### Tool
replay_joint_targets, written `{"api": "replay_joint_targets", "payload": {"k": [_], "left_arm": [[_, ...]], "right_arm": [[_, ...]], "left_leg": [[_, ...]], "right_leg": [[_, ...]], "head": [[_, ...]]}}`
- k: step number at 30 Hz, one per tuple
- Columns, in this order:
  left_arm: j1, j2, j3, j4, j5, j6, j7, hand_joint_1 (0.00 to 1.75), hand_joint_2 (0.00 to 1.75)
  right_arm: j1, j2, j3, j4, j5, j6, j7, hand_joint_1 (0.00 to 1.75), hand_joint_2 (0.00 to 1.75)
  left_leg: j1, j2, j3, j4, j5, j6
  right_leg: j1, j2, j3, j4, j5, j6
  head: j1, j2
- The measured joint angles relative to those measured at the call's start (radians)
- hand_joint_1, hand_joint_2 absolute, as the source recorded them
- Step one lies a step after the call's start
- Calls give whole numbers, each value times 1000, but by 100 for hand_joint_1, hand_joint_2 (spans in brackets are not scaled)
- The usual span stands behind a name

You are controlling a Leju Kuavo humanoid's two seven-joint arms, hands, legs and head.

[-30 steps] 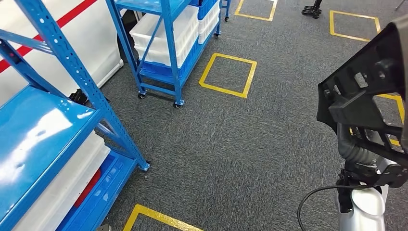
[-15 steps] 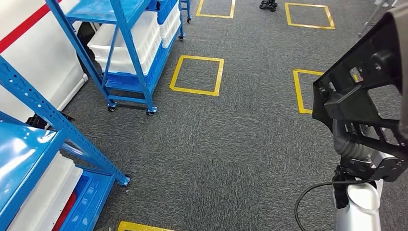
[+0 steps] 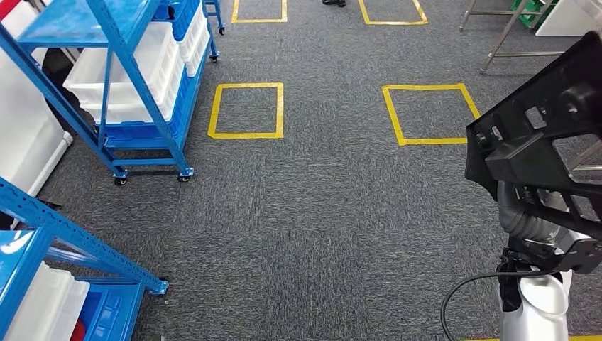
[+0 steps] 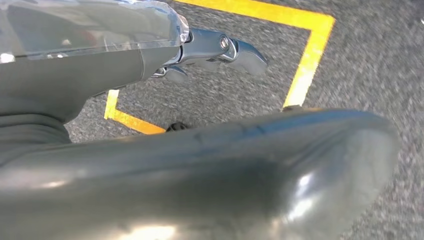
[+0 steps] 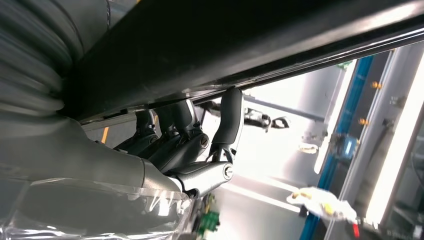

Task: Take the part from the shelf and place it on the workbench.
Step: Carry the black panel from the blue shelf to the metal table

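— While the right hand (image 5: 190, 150) grips the black part (image 3: 539, 142) at its lower edge, up by the right side, what matters?
— Keep it level and clear of the blue shelf (image 3: 128, 92). The left hand (image 4: 210, 50) hangs empty, fingers loosely extended.

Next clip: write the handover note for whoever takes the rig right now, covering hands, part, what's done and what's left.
Right hand: fingers curled against the black part, carried raised on the robot's right.
Left hand: holds nothing, hanging over the carpet by a yellow floor square.
Done: part is off the blue shelf.
Left: reach the workbench and set the part down; a steel-legged workbench is visible ahead on the right.
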Motion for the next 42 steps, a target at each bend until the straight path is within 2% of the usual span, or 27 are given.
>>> {"api": "replay_joint_targets", "payload": {"k": [1,3,4,6,8,10,11,12,13,15,17,18,19,20,21,23,25,26,27,29,31,34,36,38,40,41,42], "left_arm": [[0,-1,0,0,0,-2,-1,0,0],[-1,-2,0,0,-1,-8,-4,0,0],[-1,-3,0,0,-1,-10,-6,0,0],[-1,-4,0,0,-1,-15,-9,0,0],[3,-4,0,0,-2,-17,-10,0,0],[6,-3,0,0,-4,-19,-10,0,0],[7,-3,0,0,-6,-20,-10,0,0],[7,-3,0,0,-10,-22,-10,0,0],[7,-3,0,0,-13,-24,-10,0,0],[6,-1,0,0,-17,-26,-10,0,0],[5,1,0,0,-17,-27,-11,0,0],[4,1,0,0,-17,-27,-11,0,0],[2,2,0,0,-17,-28,-11,0,0],[1,2,0,0,-17,-28,-11,0,0],[2,2,0,0,-17,-29,-11,0,0],[5,2,0,0,-17,-29,-11,0,0],[7,2,0,0,-17,-30,-11,0,0],[7,2,0,0,-17,-30,-11,0,0],[6,2,0,0,-18,-30,-11,0,0],[5,1,0,0,-19,-30,-11,0,0],[4,2,-1,0,-20,-29,-10,0,0],[-1,2,-1,0,-25,-28,-7,0,0],[-2,3,-1,-1,-30,-27,-6,0,0],[-1,3,-1,-1,-34,-27,-5,0,0],[2,3,-1,-1,-34,-27,-4,0,0],[3,3,-1,-1,-34,-27,-4,0,0],[4,3,-1,-1,-34,-27,-3,0,0]], "right_arm": [[4,-2,-1,-1,-2,1,-3,175,175],[18,-7,-6,-4,-7,4,-8,175,175],[27,-10,-9,-7,-8,5,-11,175,175],[40,-14,-14,-16,-10,5,-15,175,175],[47,-14,-16,-21,-12,5,-16,175,175],[59,-14,-17,-24,-13,4,-16,175,175],[65,-15,-19,-27,-13,4,-16,175,175],[70,-15,-20,-30,-13,3,-16,175,175],[74,-16,-22,-34,-14,3,-16,175,175],[79,-16,-25,-40,-15,2,-16,175,175],[86,-18,-28,-45,-16,0,-16,175,175],[90,-20,-30,-48,-16,0,-16,175,175],[95,-21,-33,-51,-16,0,-16,175,175],[98,-24,-37,-54,-16,0,-16,175,175],[98,-27,-39,-57,-16,-1,-17,175,175],[98,-30,-43,-59,-16,-1,-17,175,175],[103,-30,-43,-59,-17,-1,-16,175,175],[106,-30,-44,-59,-16,-1,-16,175,175],[107,-30,-44,-60,-16,-1,-16,175,175],[107,-31,-46,-61,-17,-1,-16,175,175],[107,-31,-48,-65,-17,-1,-16,175,175],[106,-34,-50,-68,-20,-1,-13,175,175],[102,-37,-51,-69,-22,-1,-10,175,175],[96,-38,-51,-70,-25,-1,-10,175,175],[94,-38,-51,-69,-25,-1,-9,175,175],[95,-38,-51,-68,-25,-1,-9,175,175],[95,-38,-51,-68,-25,0,-9,175,175]], "left_leg": [[-2,9,2,0,-3,-5],[-5,29,8,-2,-8,-14],[-4,27,10,2,-14,-19],[0,-12,-11,60,-54,-27],[5,-62,-72,194,-119,-31],[6,-76,-125,295,-145,-33],[6,-79,-128,291,-128,-32],[6,-83,-113,247,-93,-29],[7,-99,-84,174,-51,-25],[11,-153,-32,50,-1,-19],[12,-178,-16,14,3,-14],[11,-166,-14,9,6,-11],[11,-153,-11,3,10,-5],[12,-139,-8,-5,15,2],[13,-124,-5,-13,19,7],[12,-96,-3,-19,22,12],[10,-66,-4,-18,19,12],[10,-52,-3,-17,17,11],[10,-38,-2,-15,14,10],[9,-15,4,-13,7,3],[5,3,9,-11,0,-7],[2,25,16,-11,-8,-24],[6,-11,4,28,-38,-34],[11,-64,-51,149,-101,-40],[11,-78,-115,278,-146,-41],[11,-79,-128,297,-139,-40],[11,-81,-122,272,-112,-38]], "right_leg": [[5,-6,10,-21,1,-6],[7,15,11,-25,2,-18],[5,25,13,-29,4,-23],[-3,47,19,-37,8,-34],[-4,71,19,-37,8,-41],[-3,99,19,-35,8,-42],[-3,115,19,-33,8,-42],[-3,130,19,-31,7,-41],[-4,145,19,-28,6,-40],[-5,170,14,-22,5,-33],[-10,194,5,-20,8,-20],[-12,206,2,-22,11,-12],[-13,206,-1,-21,11,-6],[-11,187,-7,-9,1,-1],[-8,156,-22,21,-18,3],[-8,87,-75,136,-80,8],[-13,66,-125,239,-115,15],[-16,62,-127,244,-106,18],[-18,57,-107,207,-80,20],[-16,25,-30,66,-21,18],[-9,-1,17,-22,2,8],[-6,21,17,-33,2,-10],[-11,42,21,-38,5,-23],[-13,63,22,-40,6,-33],[-10,88,22,-38,6,-36],[-9,103,22,-37,6,-36],[-8,119,22,-35,6,-36]], "head": [[0,0],[0,0],[0,0],[0,0],[0,0],[0,0],[0,0],[0,0],[0,0],[0,0],[0,0],[0,0],[0,0],[0,0],[0,0],[1,0],[1,0],[1,0],[1,0],[1,0],[1,0],[1,0],[1,0],[0,0],[0,0],[0,0],[0,0]]}}
